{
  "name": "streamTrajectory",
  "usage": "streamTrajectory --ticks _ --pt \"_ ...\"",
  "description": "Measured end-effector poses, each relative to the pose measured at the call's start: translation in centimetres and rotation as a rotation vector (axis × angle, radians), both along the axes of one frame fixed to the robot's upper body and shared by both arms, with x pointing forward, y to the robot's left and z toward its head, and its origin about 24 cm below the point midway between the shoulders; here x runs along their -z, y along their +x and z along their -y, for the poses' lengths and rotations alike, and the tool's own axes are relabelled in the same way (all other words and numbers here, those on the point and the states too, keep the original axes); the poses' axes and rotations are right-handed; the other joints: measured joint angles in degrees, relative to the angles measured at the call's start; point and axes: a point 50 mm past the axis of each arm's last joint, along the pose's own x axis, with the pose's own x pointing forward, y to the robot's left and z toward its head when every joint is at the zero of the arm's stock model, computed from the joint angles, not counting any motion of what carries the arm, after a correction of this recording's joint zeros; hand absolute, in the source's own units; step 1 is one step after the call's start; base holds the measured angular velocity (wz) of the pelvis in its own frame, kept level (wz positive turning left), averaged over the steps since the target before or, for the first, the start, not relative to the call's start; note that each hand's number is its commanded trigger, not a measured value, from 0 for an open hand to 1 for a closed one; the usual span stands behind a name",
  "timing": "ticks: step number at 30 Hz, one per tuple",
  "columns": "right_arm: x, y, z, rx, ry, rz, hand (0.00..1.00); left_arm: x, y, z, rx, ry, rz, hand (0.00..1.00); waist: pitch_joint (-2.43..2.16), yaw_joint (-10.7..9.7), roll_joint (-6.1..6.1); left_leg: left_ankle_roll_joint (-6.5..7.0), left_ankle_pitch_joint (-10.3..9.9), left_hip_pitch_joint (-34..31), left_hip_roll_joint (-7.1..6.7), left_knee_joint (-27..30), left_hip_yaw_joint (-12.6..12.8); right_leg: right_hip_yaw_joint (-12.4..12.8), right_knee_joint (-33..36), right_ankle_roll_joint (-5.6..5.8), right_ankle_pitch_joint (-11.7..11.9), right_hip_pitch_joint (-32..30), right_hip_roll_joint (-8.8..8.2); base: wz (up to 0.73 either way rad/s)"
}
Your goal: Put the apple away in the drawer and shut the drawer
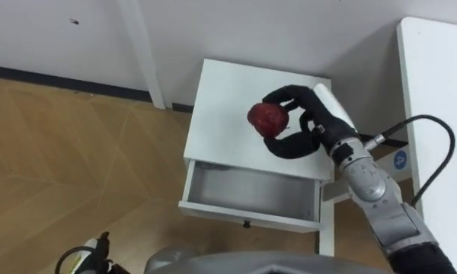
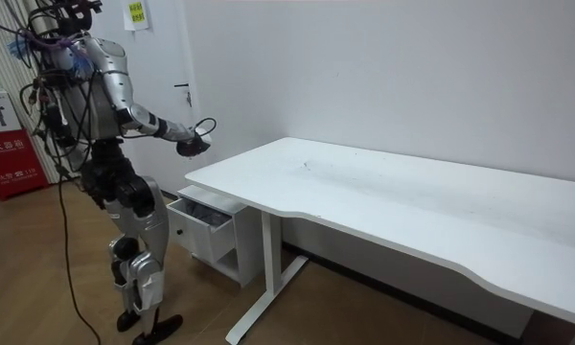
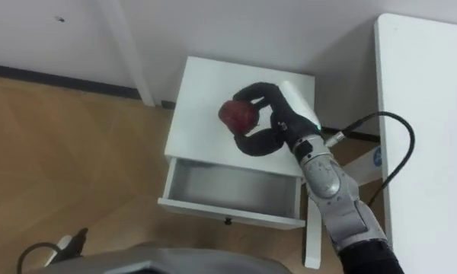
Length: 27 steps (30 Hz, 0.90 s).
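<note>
Right robot hand (image 1: pixel 308 125): clenched on red apple (image 1: pixel 266 118), dark fingers curled over its top, thumb hooked under. Apple at 9 o'clock of the palm, held in the air over small white cabinet (image 1: pixel 228 106), not in the drawer.

Drawer (image 1: pixel 251 190): pulled open, at 6 o'clock of the apple, grey inside, nothing seen in it. Small dark knob at middle of drawer front.

Cabinet top bare and white, against wall at 12 o'clock. White upright frame (image 1: pixel 145 53) at 11 o'clock of cabinet. Wooden floor (image 1: pixel 61 152) at 9 o'clock.

White worktop (image 1: pixel 442 91) at 3 o'clock of cabinet, edge running top to bottom in eye views, just beside the forearm.

Left robot hand (image 1: pixel 91 255): low at 7 o'clock of left eye view, over floor, state cannot be told.

Room view: robot standing upright at room view's left, facing cabinet, right arm stretched forward, right robot hand raised well above the open drawer, near worktop's end. Apple too small to make out there. Worktop long, running off to room view's right, bare.
</note>
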Motion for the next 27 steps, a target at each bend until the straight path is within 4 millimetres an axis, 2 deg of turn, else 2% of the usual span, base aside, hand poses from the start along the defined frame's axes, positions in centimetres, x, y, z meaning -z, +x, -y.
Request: streamTrajectory --ticks 3,11,17,19,20,27 --pt "1.0 -0.7 -0.5 -0.028 -0.008 -0.056 1.00 0.0 0.8 0.5 0.024 -0.019 0.009 0.00 -0.01 0.42 -0.08 0.00 0.00 -0.58 -0.06 0.13 0.02 -0.20 0.06 0.00 0.00 -0.56 0.09 0.00" --pt "1.9 -1.2 -0.5 -0.026 -0.021 -0.111 1.00 0.2 0.3 0.7 0.027 -0.042 -0.024 0.00 0.03 0.82 0.19 0.00 0.00 -0.73 -0.09 0.24 -0.34 -1.41 0.08 0.00 0.00 -0.50 0.12 0.03" --pt "4.2 -2.3 0.5 0.007 -0.056 -0.218 1.00 0.2 0.2 0.7 0.023 -0.039 -0.026 0.00 0.10 0.95 0.70 0.01 0.00 -0.74 -0.11 0.25 -0.49 -1.24 0.08 0.00 0.00 -0.50 0.08 0.01" --pt "4.5 -2.5 0.7 0.012 -0.061 -0.237 0.05 0.2 0.2 0.7 0.023 -0.038 -0.026 0.00 0.12 0.80 0.95 0.01 0.00 -0.81 -0.11 0.25 -0.49 -1.24 0.05 0.00 0.00 -0.58 0.10 0.00" --pt "4.8 -2.7 0.8 0.016 -0.066 -0.252 0.00 0.2 0.3 0.7 0.023 -0.036 -0.022 0.00 0.07 0.82 1.04 0.00 0.00 -0.82 -0.10 0.24 -0.49 -1.25 0.05 0.00 0.00 -0.58 0.12 0.00" --pt "5.0 -3.0 0.9 0.015 -0.076 -0.258 0.00 0.3 0.4 1.1 0.017 -0.029 -0.008 0.00 -0.09 0.90 1.13 0.00 0.00 -0.90 -0.15 0.31 -0.67 -1.51 0.04 0.00 0.00 -0.58 0.12 0.00"
